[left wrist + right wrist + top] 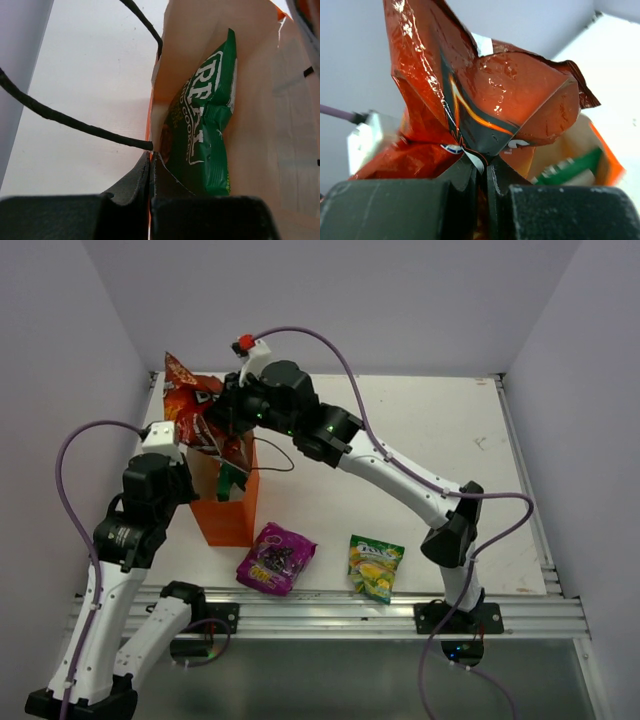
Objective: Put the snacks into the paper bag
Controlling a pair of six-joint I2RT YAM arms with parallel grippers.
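Observation:
The orange paper bag (232, 515) stands upright at the left of the table. My left gripper (150, 159) is shut on the paper bag's rim (149, 125), beside a dark cord handle (75, 122). A green-and-white chip bag (205, 130) stands inside the paper bag (260, 100). Above the bag's mouth my right gripper (485, 167) is shut on the crumpled red Doritos bag (485, 95), which shows in the top view as the Doritos bag (190, 405) over the opening. The purple packet (275, 558) and the yellow-green packet (374, 566) lie on the table near the front edge.
A purple wall rises close on the left and behind the white table (430, 440). Purple cables loop from both arms. A metal rail (350, 605) runs along the front edge under the two loose packets.

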